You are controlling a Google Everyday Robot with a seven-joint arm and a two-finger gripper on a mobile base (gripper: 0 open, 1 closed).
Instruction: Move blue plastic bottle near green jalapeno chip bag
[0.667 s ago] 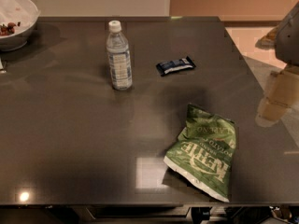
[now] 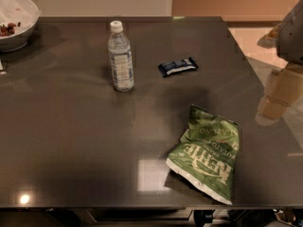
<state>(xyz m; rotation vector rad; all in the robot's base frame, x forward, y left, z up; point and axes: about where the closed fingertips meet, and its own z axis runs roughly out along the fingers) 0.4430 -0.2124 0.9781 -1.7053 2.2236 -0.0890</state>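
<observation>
The blue plastic bottle (image 2: 120,56) stands upright on the dark table, back left of centre, with a white cap and pale label. The green jalapeno chip bag (image 2: 207,153) lies flat near the front right of the table, white lettering up. My gripper (image 2: 276,97) is at the right edge of the view, beside the table's right side, well apart from the bottle and to the right of the bag. It holds nothing that I can see.
A dark blue snack bar wrapper (image 2: 178,66) lies flat between the bottle and the table's right rear. A white bowl (image 2: 14,20) with some food sits at the far left corner. The table's right edge (image 2: 251,70) runs next to the gripper.
</observation>
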